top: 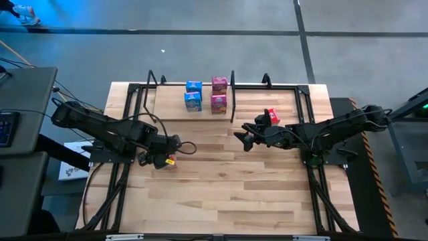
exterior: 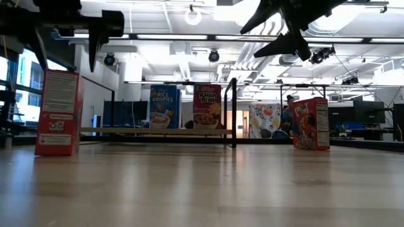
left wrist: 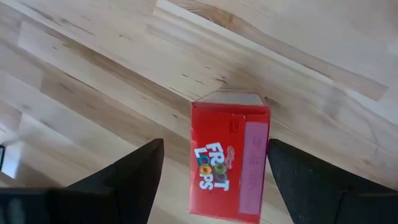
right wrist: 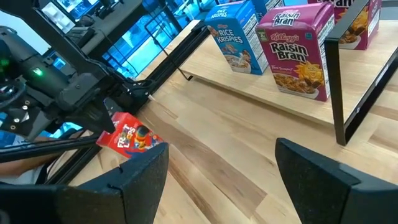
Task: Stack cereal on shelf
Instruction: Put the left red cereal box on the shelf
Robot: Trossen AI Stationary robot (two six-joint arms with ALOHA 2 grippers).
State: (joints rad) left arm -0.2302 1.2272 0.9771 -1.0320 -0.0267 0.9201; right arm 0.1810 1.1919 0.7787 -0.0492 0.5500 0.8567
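Left gripper hangs wide open right over the red Froot Loops box standing on the desk. Looks like light, crushable cardboard, so pinch the broad faces gently. Right gripper waits open mid-desk.

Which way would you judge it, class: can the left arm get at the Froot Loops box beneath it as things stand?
Probably yes. The left gripper hangs open above the red Froot Loops box, one finger on each side, and only bare tabletop surrounds the box.
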